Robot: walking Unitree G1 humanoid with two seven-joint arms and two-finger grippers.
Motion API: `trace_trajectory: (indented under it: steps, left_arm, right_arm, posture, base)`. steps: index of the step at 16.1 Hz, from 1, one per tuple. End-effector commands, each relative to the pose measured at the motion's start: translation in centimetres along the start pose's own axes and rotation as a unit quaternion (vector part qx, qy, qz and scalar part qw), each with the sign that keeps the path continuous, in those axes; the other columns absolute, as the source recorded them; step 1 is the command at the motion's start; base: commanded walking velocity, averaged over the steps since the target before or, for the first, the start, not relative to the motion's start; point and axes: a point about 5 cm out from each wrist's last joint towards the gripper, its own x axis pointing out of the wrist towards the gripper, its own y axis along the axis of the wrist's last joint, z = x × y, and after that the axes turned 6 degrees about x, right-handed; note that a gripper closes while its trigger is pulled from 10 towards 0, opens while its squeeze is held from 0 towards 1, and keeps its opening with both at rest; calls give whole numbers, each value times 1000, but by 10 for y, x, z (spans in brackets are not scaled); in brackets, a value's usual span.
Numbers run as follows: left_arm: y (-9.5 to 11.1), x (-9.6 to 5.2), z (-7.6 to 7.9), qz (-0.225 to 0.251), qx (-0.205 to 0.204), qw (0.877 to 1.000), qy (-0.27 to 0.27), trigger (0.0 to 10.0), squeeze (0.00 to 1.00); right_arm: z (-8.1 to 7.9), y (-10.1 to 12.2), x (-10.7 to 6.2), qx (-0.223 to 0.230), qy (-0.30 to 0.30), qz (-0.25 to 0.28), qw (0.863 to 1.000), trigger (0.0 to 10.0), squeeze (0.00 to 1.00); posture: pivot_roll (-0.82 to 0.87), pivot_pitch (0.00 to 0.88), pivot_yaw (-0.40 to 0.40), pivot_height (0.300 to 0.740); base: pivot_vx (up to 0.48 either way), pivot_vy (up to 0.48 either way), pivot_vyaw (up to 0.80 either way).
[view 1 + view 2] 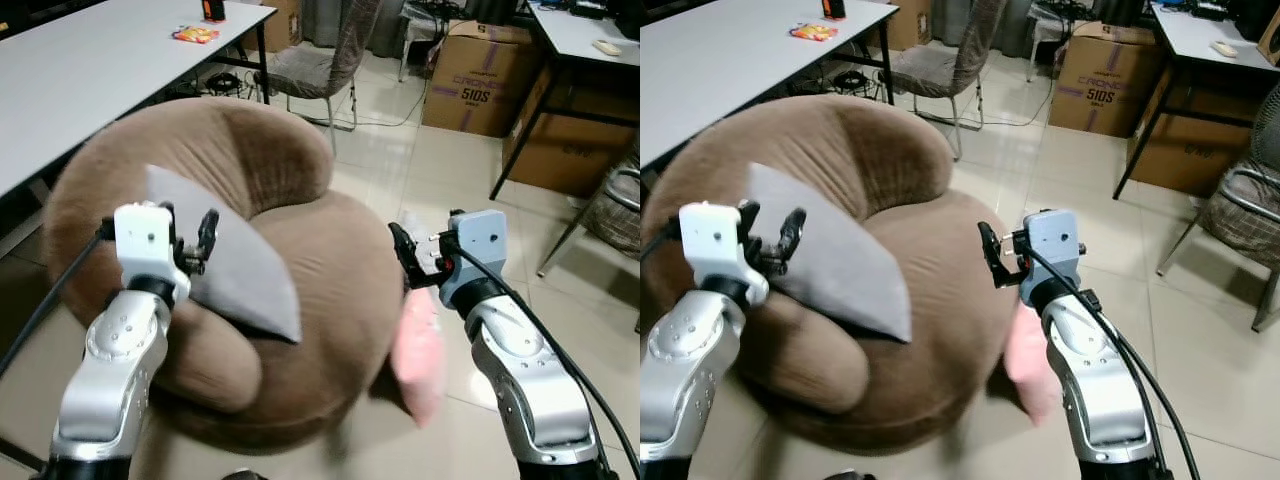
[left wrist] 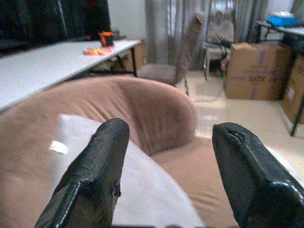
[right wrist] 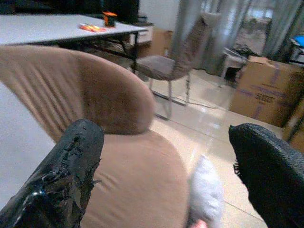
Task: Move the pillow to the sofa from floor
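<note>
Hovering with its two black fingers spread and nothing between them, the left gripper (image 1: 192,243) hangs over the left arm of the round brown plush sofa (image 1: 330,300), just at the near edge of a flat grey pillow (image 1: 235,262) that lies tilted on the sofa's seat against its curved backrest. On the other side, the right gripper (image 1: 998,255) is likewise spread wide and empty, held above the sofa's right edge. Below and just beside that edge, a soft pink pillow (image 1: 420,355) is blurred, low against the sofa's right flank near the pale tiled floor (image 1: 450,180); whether it touches the floor I cannot tell. Farther off, a long white table (image 1: 90,60) runs along the left, a grey chair (image 1: 320,65) stands beyond the sofa, and brown cardboard boxes (image 1: 478,80) sit at the far right.
</note>
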Motion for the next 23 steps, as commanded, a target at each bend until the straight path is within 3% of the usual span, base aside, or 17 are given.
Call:
trace_trajectory:
  steps: [1,5,8,11,17,23]
  left_arm:
    - [3,-2,0,2,11,1000,-2,10000,0]
    - [0,-6,-1,-6,22,1000,-1,10000,0]
    - [1,-5,2,2,20,1000,5,10000,0]
    - [0,-5,-2,9,15,1000,7,10000,0]
    - [1,-4,-6,12,-12,1000,13,10000,0]
    - [0,-3,-7,12,4,1000,8,10000,0]
  right_arm:
    - [4,0,-1,-2,-7,0,1000,10000,0]
    - [6,-5,-2,13,-11,-8,1000,10000,0]
    - [13,-11,-1,36,-45,-25,998,10000,0]
    - [14,-13,0,31,-51,-27,998,10000,0]
    - [5,-14,2,23,-16,-30,999,10000,0]
    - [6,-14,4,24,-17,-30,999,10000,0]
  posture:
    - [-76,0,-6,740]
    - [-74,0,-8,740]
    - [-78,0,-3,740]
    - [-83,0,2,740]
    - [-78,0,-1,740]
    - [-77,0,-1,740]
  base:
    - [0,-480,0]
    - [0,-480,0]
    - [0,0,-267]
    - [0,0,-800]
    - [381,0,-125]
    - [426,0,0]
